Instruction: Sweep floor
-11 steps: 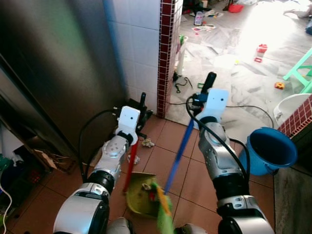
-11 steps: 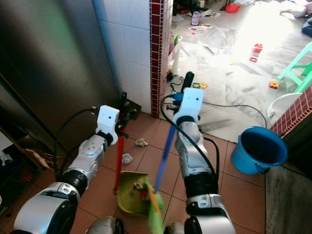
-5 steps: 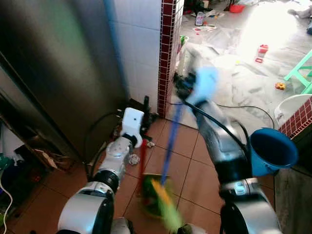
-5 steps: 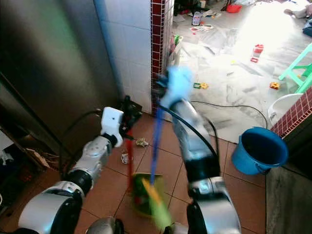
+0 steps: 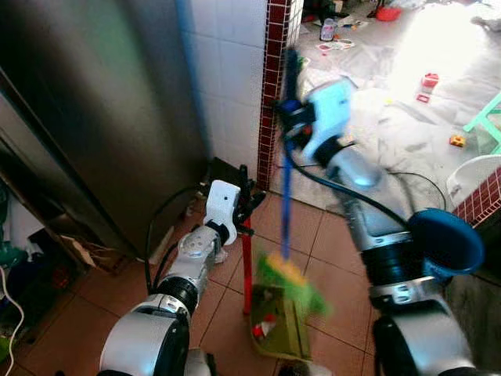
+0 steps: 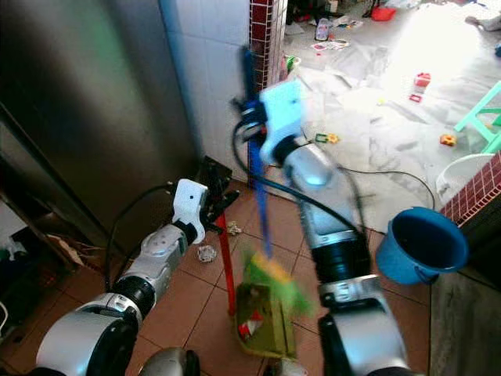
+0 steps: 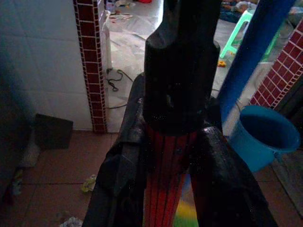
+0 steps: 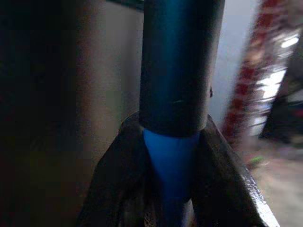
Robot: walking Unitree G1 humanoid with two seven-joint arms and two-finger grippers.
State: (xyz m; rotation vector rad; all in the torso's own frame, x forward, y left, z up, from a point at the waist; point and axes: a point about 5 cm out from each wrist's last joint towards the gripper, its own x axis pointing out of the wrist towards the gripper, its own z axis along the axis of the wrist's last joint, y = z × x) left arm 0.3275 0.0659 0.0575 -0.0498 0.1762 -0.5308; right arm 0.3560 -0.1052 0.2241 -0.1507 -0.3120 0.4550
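My left gripper [image 5: 245, 208] is shut on the red handle [image 5: 247, 266] of a yellow-green dustpan [image 5: 279, 333], which rests on the terracotta floor tiles with bits of litter in it. My right gripper [image 5: 289, 119] is raised in front of the tiled pillar and shut on the blue broom handle [image 5: 286, 196]. The broom's green and yellow bristles [image 5: 293, 282] hang blurred just above the dustpan. Two crumpled paper scraps [image 6: 206, 252] lie on the tiles beside my left forearm. In the left wrist view black fingers [image 7: 218, 189] clamp the red handle [image 7: 165, 184].
A blue bucket [image 5: 446, 241] stands on the right by a low brick wall [image 5: 485, 196]. A steel cabinet [image 5: 94, 117] and a white-tiled wall with a red brick pillar [image 5: 274, 70] close off the left. Beyond lie cables, toys and a green stool [image 5: 487, 117] on a bright floor.
My right arm has swung up and to the left with the broom, and the bristles have moved from down at the dustpan to above it. The dustpan has shifted right, its handle now upright.
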